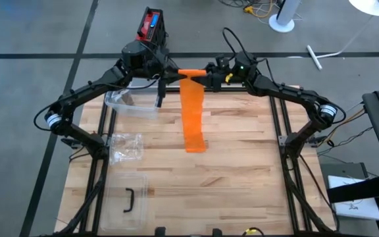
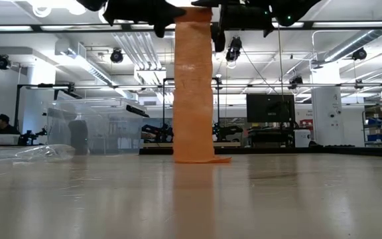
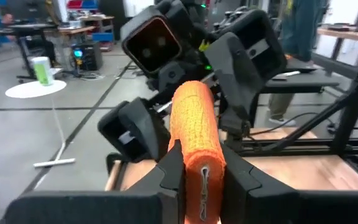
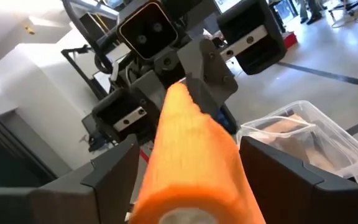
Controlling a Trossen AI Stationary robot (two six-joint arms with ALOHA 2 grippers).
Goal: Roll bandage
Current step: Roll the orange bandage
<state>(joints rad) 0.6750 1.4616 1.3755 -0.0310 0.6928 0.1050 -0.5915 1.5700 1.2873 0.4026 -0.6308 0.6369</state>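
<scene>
left jaws (image 3: 202, 171): clamped on one end of the orange bandage roll (image 1: 191, 72), high over the far edge of the surface (image 1: 229, 164) | right jaws (image 4: 185, 162): spread apart either side of the roll's other end | loose tail hangs down, its end lying on the wood

Bright even overhead light, ceiling strip lamps (image 2: 58, 28) glaring, near tabletop (image 2: 191, 206) blurred, soft shadows
</scene>
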